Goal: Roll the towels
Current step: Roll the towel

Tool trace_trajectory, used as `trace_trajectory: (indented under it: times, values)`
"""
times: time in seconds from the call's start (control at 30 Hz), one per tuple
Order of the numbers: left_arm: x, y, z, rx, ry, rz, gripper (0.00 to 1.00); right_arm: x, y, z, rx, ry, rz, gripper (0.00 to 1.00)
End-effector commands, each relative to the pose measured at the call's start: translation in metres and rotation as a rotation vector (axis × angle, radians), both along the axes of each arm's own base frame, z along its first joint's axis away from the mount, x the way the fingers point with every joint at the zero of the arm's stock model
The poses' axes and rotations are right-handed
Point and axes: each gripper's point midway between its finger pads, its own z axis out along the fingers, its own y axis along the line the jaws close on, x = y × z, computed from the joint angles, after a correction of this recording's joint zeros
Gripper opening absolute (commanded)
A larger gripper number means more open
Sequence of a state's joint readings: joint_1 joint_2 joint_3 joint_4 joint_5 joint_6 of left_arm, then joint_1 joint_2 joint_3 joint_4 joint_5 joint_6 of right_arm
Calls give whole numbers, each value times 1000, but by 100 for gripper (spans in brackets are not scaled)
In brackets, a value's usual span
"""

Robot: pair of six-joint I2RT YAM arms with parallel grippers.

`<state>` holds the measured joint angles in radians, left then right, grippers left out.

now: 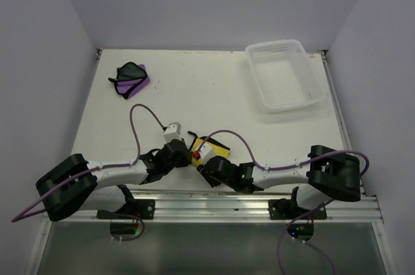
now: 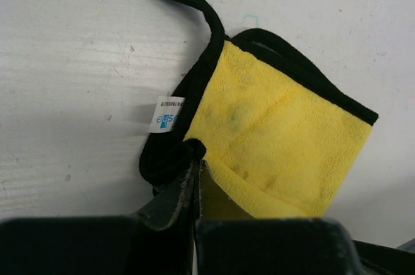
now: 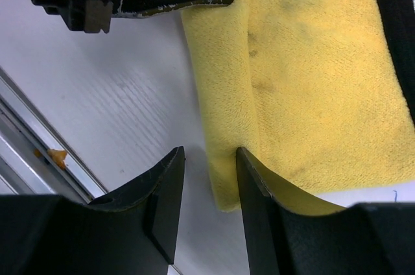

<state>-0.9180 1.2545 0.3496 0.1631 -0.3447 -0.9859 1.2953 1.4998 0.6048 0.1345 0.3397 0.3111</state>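
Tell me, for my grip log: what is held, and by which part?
Left hand pinches the yellow towel at its black-edged corner; right hand, open, holds nothing.

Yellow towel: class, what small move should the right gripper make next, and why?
Probably close the right gripper on the yellow towel. Its open jaws straddle the towel's folded edge, and the left gripper is shut on that same edge further along, so a second grip would likely let both arms roll it evenly.

Basket point(image 1: 275, 45) far right on table point(image 1: 194, 93), one towel point(image 1: 131, 79) far left, other towel point(image 1: 219, 150) front centre.
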Motion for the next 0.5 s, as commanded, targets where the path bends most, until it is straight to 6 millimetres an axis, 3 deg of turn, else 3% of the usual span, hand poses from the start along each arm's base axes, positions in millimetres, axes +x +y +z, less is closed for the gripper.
trace_trajectory:
  times: [0.0, 0.47]
  values:
    - [-11, 6, -14, 39, 44, -49, 0, 3, -29, -17, -190, -37, -13, 42]
    - [-11, 13, -22, 30, 74, -49, 0, 7, -41, -24, -349, -135, -26, 36]
